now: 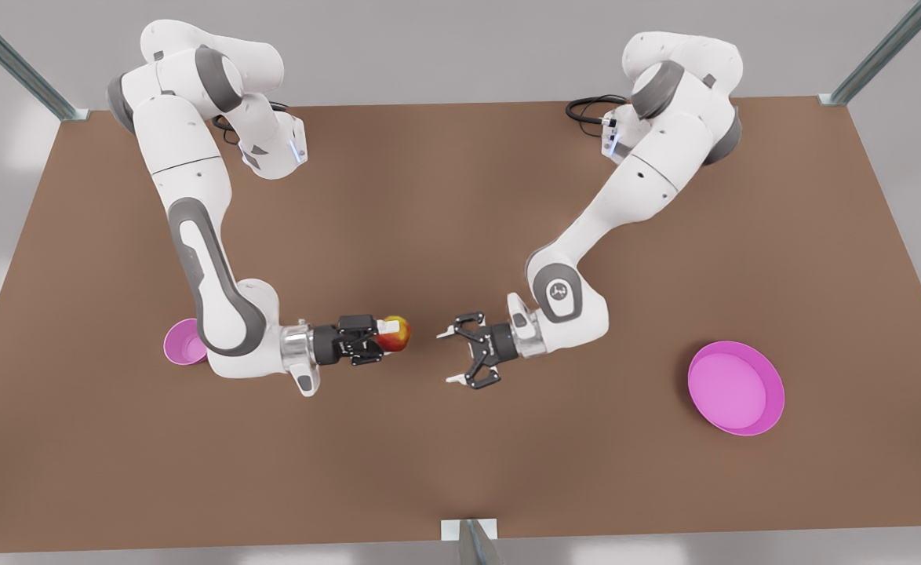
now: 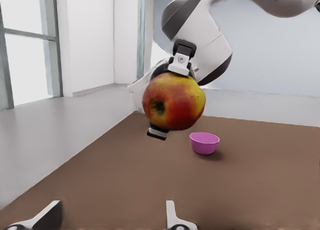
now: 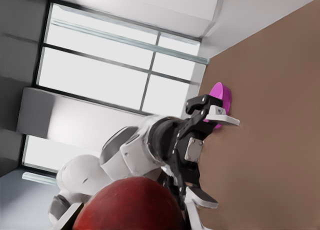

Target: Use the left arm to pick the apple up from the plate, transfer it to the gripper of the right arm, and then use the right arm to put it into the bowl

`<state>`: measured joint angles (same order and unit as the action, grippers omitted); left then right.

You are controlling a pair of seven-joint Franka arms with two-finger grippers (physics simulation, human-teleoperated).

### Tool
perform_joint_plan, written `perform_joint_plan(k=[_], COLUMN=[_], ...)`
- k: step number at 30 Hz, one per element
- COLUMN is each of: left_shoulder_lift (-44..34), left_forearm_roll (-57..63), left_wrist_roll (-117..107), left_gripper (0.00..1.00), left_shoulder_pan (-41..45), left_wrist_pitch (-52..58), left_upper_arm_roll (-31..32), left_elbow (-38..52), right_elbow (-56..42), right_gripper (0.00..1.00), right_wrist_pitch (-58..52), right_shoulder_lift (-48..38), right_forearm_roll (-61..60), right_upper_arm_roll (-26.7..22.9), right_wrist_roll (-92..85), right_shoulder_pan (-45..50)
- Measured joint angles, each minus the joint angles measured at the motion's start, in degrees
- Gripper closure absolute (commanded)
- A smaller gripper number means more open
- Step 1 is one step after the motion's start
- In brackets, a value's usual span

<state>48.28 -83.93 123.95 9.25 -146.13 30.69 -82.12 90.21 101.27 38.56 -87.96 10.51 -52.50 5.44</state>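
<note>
Right end effector (image 1: 387, 336) grips apple (image 1: 400, 333); left end effector (image 1: 446, 357) (levelled opposite) gapes.

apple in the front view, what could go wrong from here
1. The right gripper pinches the apple, which juts past its fingertips; it could slip out during a swing.
2. The open left gripper faces the apple close by; the two could clip each other.
3. The bowl is small and sits tight against the right arm, so the drop could miss.
</note>
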Motion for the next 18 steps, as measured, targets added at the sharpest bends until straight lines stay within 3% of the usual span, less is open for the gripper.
perform_joint_plan(k=[2,5,10,16,18], left_shoulder_lift=[-10.1,-18.5,-23.0,-36.2,-42.1], left_forearm_roll=[14.1,40.2,75.8,88.8,87.6], left_wrist_roll=[-3.3,-11.5,-27.8,-55.1,-63.0], left_gripper=[0.00,0.00,0.00,0.00,0.00], left_shoulder_pan=[-5.4,-8.1,-8.6,-8.6,-5.6], left_wrist_pitch=[0.9,7.0,31.5,54.5,55.5], left_upper_arm_roll=[-1.4,-4.7,-9.4,-19.0,-26.9], left_elbow=[-8.1,-9.4,6.7,10.0,2.4], right_elbow=[-0.1,-0.8,-1.6,-3.6,-4.8], right_gripper=[0.35,0.35,0.35,0.33,0.33], right_wrist_pitch=[-0.2,-1.6,-6.0,-13.7,-16.5], right_shoulder_lift=[-0.1,-0.1,0.0,0.6,1.6], right_forearm_roll=[0.6,2.8,7.8,15.7,18.6], right_upper_arm_roll=[-0.1,-0.4,-0.7,-0.9,-1.1], right_wrist_roll=[0.2,0.6,1.3,2.0,2.1], right_shoulder_pan=[-0.9,-3.6,-9.1,-17.6,-20.5])
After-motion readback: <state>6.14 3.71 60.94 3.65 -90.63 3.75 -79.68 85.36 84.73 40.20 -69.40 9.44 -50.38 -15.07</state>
